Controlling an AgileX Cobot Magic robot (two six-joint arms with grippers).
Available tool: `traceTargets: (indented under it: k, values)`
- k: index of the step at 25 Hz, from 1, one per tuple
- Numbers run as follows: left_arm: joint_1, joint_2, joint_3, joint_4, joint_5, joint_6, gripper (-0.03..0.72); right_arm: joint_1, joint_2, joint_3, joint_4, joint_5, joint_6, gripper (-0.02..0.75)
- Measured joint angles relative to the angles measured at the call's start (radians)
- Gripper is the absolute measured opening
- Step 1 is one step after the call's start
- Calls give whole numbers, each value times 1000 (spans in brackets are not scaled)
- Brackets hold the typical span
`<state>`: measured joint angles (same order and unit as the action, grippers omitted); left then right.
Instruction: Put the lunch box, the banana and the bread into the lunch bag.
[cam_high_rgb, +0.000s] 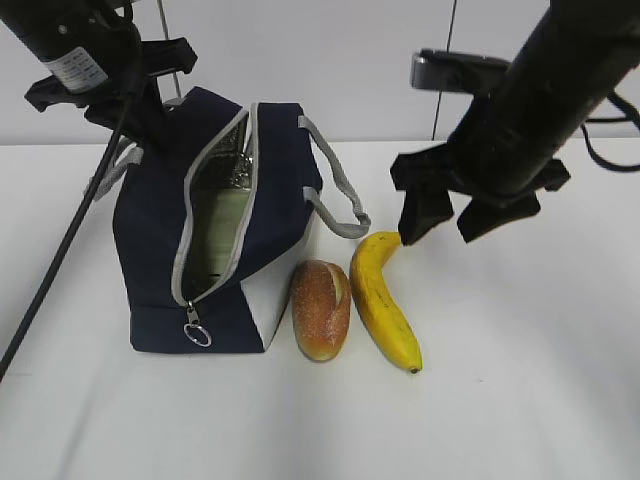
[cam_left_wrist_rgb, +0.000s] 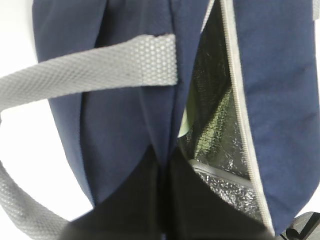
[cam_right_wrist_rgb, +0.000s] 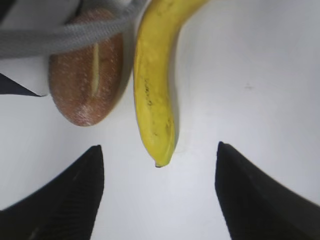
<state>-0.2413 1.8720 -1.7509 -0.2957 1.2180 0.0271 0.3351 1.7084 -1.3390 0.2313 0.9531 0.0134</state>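
Observation:
The navy lunch bag (cam_high_rgb: 150, 250) stands at the left with its zipper open. A pale green surface (cam_high_rgb: 222, 228) shows inside it, seemingly the lunch box lid. My left gripper (cam_high_rgb: 145, 118) is shut on the bag's navy fabric beside the opening; the left wrist view shows it (cam_left_wrist_rgb: 162, 170) pinching that fabric (cam_left_wrist_rgb: 120, 130). The bread (cam_high_rgb: 320, 310) lies right of the bag, and the banana (cam_high_rgb: 385, 305) lies right of the bread. My right gripper (cam_high_rgb: 440, 238) hangs open above the banana's far end. In the right wrist view it (cam_right_wrist_rgb: 159, 146) is wide open over the banana (cam_right_wrist_rgb: 152, 90), with the bread (cam_right_wrist_rgb: 82, 90) beside it.
A grey strap handle (cam_high_rgb: 335, 205) droops from the bag towards the bread and banana and shows in the right wrist view (cam_right_wrist_rgb: 65, 37). The zipper's ring pull (cam_high_rgb: 197, 332) hangs at the bag's front. The white table (cam_high_rgb: 520, 380) stretches to the right and front.

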Motion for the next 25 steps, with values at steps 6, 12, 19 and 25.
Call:
traceTargets:
  k: [6, 12, 19, 25]
  values:
    - [0, 0, 0, 0, 3, 0, 0, 0, 5, 130, 2, -93, 0, 529]
    - [0, 0, 0, 0, 6, 0, 0, 0, 56, 139, 38, -153, -48, 529]
    - [0, 0, 0, 0, 8, 0, 0, 0, 139, 139, 243, -191, -250, 529]
    - [0, 0, 0, 0, 9, 0, 0, 0, 189, 135, 264, -237, -311, 529]
